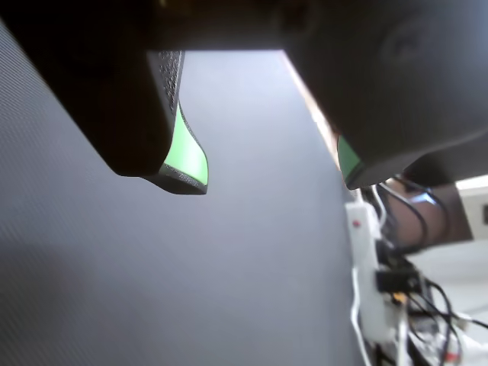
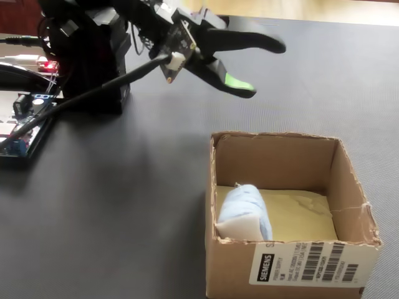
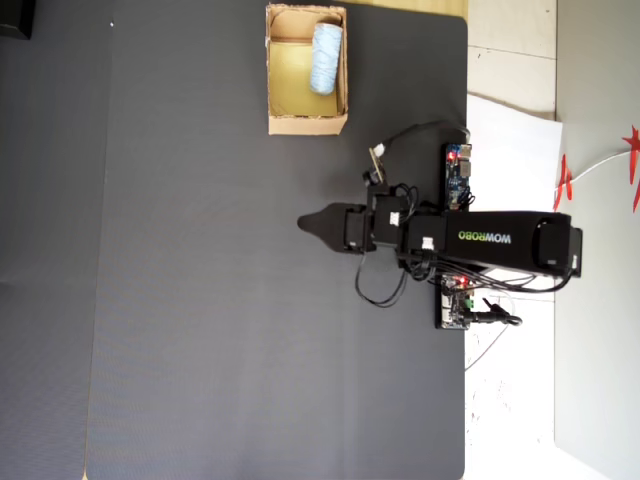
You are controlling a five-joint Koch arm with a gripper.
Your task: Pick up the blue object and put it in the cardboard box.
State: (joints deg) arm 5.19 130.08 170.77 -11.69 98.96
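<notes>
The blue object (image 2: 244, 212), a pale ribbed roll, lies inside the cardboard box (image 2: 232, 269) against its left wall in the fixed view. From overhead the blue object (image 3: 326, 45) rests along the right side of the cardboard box (image 3: 305, 124). My gripper (image 2: 265, 65) hangs open above the mat, behind the box and apart from it, holding nothing. In the wrist view the gripper (image 1: 271, 181) shows two green-padded jaws spread wide over bare dark mat. Overhead, the gripper (image 3: 305, 225) points left, well below the box.
A dark mat (image 3: 200, 300) covers the table. The arm's black base (image 2: 93, 56) stands at the back left in the fixed view, with circuit boards (image 3: 457, 175) and cables beside it. A white power strip (image 1: 366, 252) with wires lies off the mat's edge.
</notes>
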